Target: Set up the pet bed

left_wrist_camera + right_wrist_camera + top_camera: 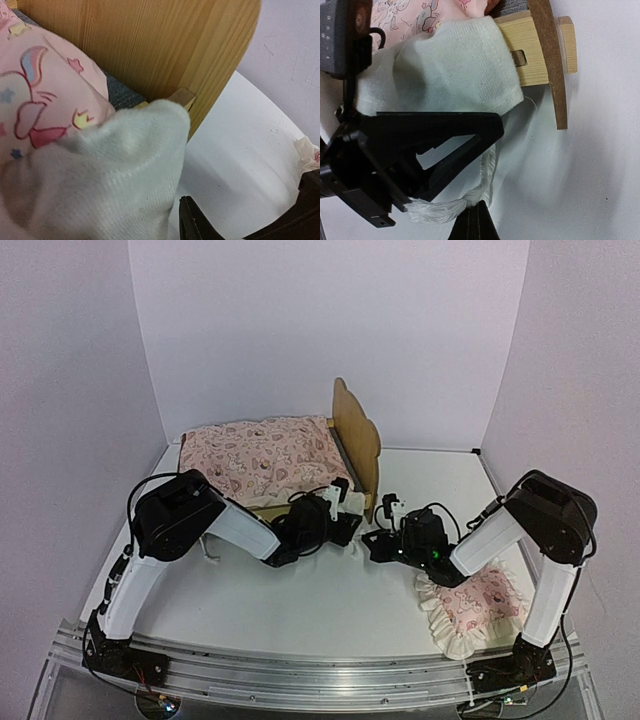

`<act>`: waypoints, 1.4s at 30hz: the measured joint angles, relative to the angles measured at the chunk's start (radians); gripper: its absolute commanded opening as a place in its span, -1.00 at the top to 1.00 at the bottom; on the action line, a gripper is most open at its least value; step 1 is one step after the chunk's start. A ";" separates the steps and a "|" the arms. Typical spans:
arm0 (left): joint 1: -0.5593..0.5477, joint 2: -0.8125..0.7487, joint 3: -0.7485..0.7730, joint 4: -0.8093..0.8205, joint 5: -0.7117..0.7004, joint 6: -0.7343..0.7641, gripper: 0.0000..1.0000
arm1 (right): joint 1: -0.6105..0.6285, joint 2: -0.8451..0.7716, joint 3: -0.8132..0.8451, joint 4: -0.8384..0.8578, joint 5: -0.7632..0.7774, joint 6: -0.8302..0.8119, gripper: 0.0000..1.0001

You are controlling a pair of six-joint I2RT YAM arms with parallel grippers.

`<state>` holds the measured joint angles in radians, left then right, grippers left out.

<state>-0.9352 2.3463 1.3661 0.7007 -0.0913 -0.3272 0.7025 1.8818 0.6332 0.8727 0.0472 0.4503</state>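
the pet bed stood by the table's far edge, cushion laid, so the left gripper, half closed beside a bunched white blanket, was still closing at the near headboard corner while the right gripper, pinched shut on its fringe, seemingly tensioned it for spreading.

Right wrist view: white knit blanket draped over the pet bed corner, covering the wooden rail up to its slot. Headboard seen edge-on. Pink printed mattress at top. Left pincer is still open by the blanket's lower part. Fringe hangs bunched, meeting the right pincer, tips together. White counter beneath.
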 measured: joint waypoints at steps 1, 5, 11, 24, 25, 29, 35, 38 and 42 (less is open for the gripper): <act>0.000 0.012 0.013 -0.007 -0.005 0.003 0.33 | 0.000 0.001 0.001 -0.001 -0.002 0.001 1.00; -0.002 0.033 0.027 -0.040 -0.038 0.013 0.33 | 0.000 0.001 0.006 -0.004 -0.012 0.001 1.00; -0.003 0.037 0.044 -0.092 -0.074 0.014 0.57 | 0.000 0.001 0.007 -0.007 -0.022 0.000 1.00; -0.002 0.026 0.050 -0.161 -0.055 0.017 1.00 | -0.053 0.011 0.130 -0.204 -0.070 -0.012 1.00; -0.002 0.009 0.034 -0.175 -0.046 0.016 1.00 | -0.063 0.019 0.160 -0.230 -0.080 -0.020 1.00; -0.001 -0.072 -0.020 -0.235 0.005 0.010 1.00 | -0.091 0.071 0.257 -0.298 -0.128 -0.058 1.00; 0.011 -0.152 -0.055 -0.291 0.070 -0.006 1.00 | -0.078 0.105 0.338 -0.387 -0.213 -0.178 1.00; 0.031 -0.172 -0.061 -0.331 0.115 -0.014 1.00 | -0.079 0.123 0.365 -0.402 -0.256 -0.233 1.00; 0.056 -0.176 -0.061 -0.369 0.167 -0.014 1.00 | -0.083 0.131 0.380 -0.412 -0.307 -0.248 1.00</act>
<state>-0.8796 2.1700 1.3052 0.3317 0.0757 -0.3416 0.6197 2.0130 1.0129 0.4605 -0.2600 0.2022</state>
